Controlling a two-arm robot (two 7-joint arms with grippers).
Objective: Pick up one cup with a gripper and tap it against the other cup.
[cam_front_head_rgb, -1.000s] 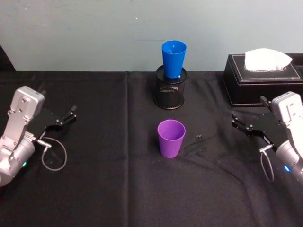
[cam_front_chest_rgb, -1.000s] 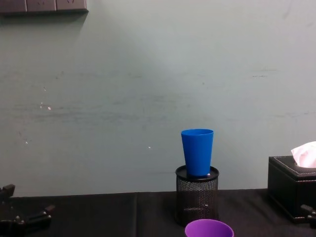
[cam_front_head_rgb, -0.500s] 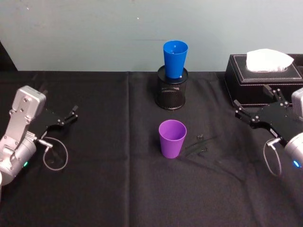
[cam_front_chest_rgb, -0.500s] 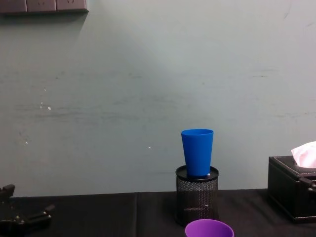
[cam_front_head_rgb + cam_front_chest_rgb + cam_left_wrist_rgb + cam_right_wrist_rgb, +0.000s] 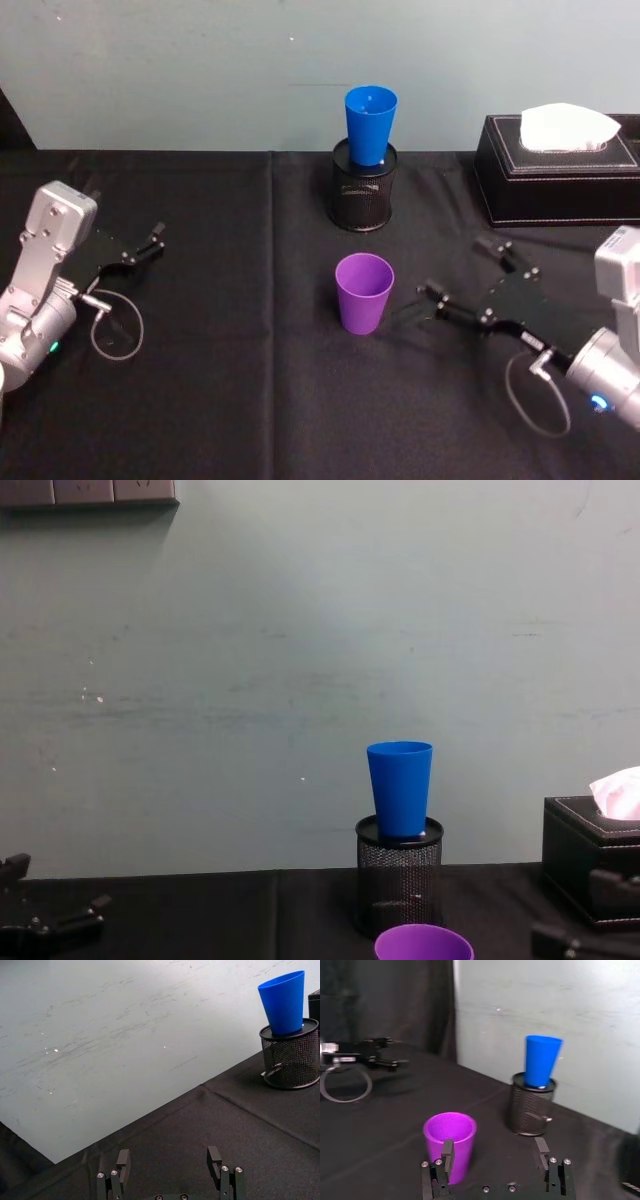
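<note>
My right claw [image 5: 456,266] hangs low over the black worktop [image 5: 230,400], its arm slanting in from the near right corner. The fingers are spread wide and aimed at the purple cup [image 5: 363,292], near its right side and not touching. The cup stands upright mid-worktop with bare cloth all round. Behind it, well apart, the blue cup [image 5: 369,124] stands upright on the flat top of the upturned mesh pen holder [image 5: 361,197]. A tissue box [image 5: 555,185] lines the far right edge. My left claw [image 5: 155,240] rests open at the left.
</note>
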